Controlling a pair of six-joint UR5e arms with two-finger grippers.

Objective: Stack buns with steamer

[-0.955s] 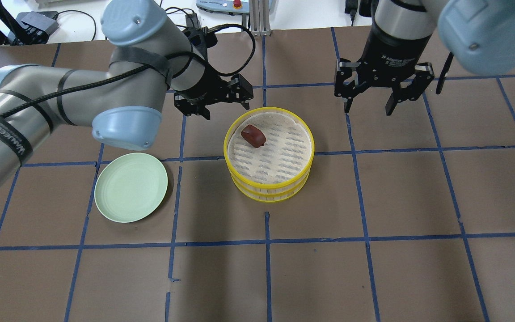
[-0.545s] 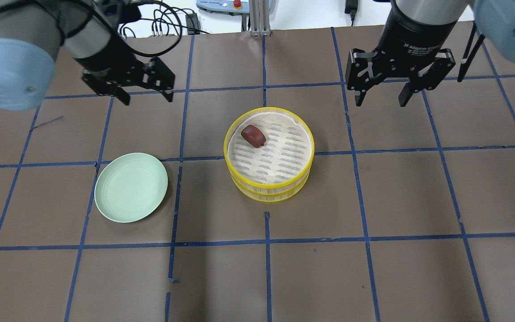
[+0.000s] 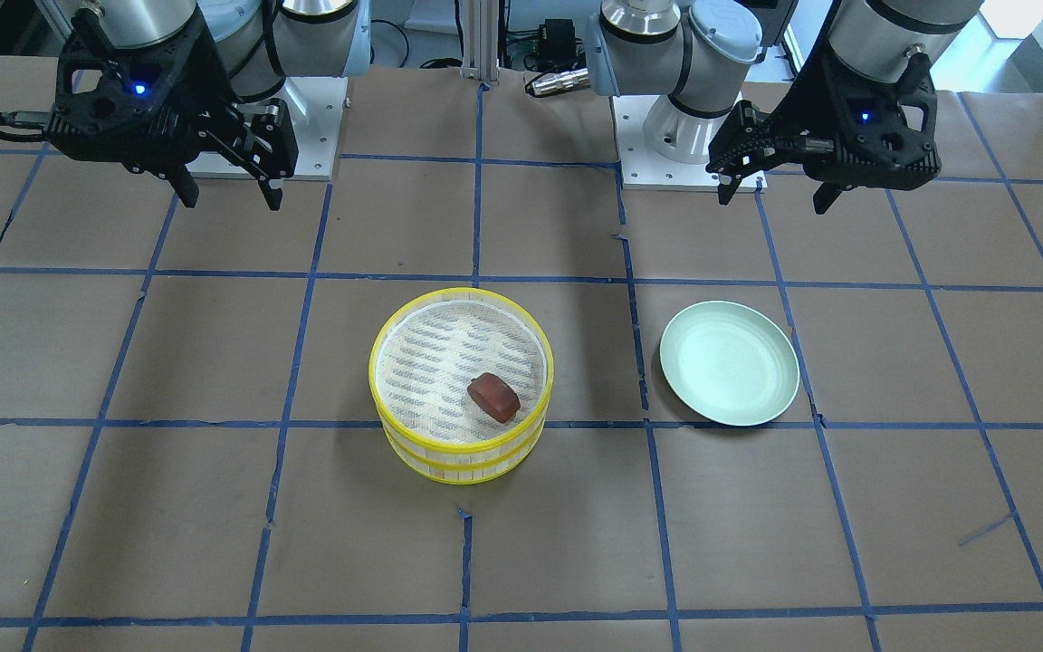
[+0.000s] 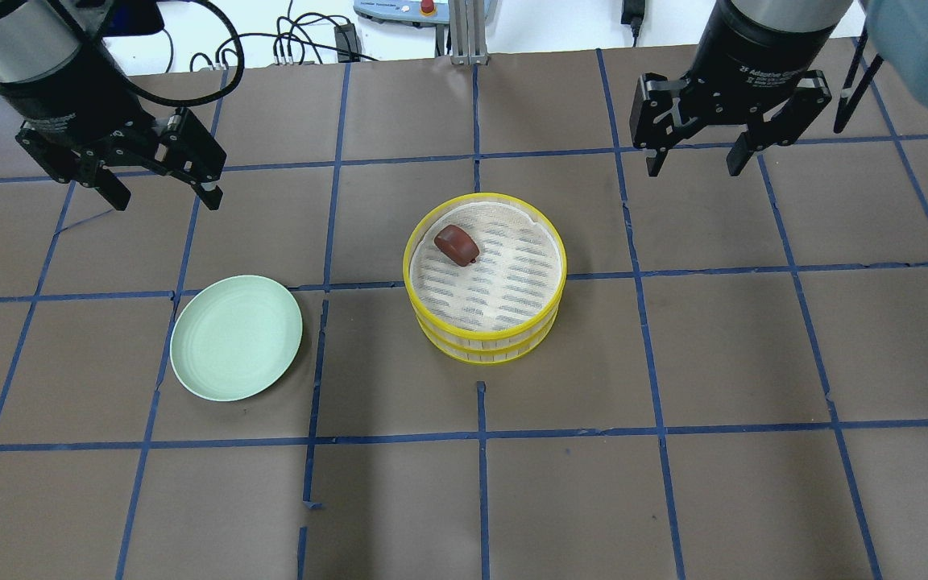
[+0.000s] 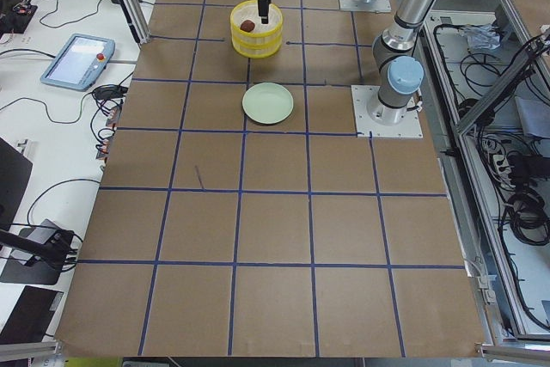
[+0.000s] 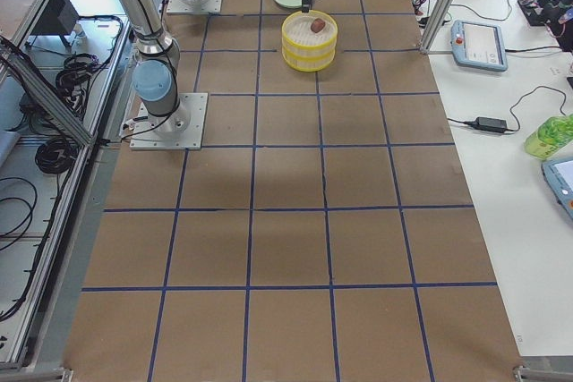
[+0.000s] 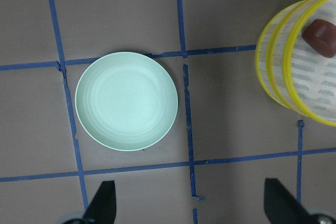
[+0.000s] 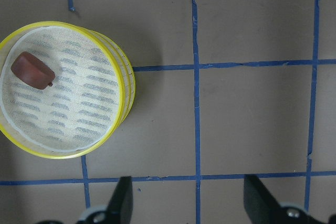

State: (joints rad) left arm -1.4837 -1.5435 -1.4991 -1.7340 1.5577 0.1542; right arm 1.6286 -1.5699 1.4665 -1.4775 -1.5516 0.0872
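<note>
A reddish-brown oval bun (image 4: 456, 244) lies in the top tier of the yellow-rimmed round stacked steamer (image 4: 482, 345) mid-table, on its far-edge side. The left gripper (image 4: 164, 195) and right gripper (image 4: 693, 165) hover, jaws spread, empty.

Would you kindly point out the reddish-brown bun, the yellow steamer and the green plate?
reddish-brown bun (image 4: 456, 245), overhead exterior view, its top
yellow steamer (image 4: 482, 343), overhead exterior view, front wall
green plate (image 4: 236, 337), overhead exterior view, bare centre

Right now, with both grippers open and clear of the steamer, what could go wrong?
The reddish-brown bun lies close to the rim of the steamer, so reaching for it might knock the stacked tiers. No white bun shows in any view, so I cannot confirm it is inside.
</note>
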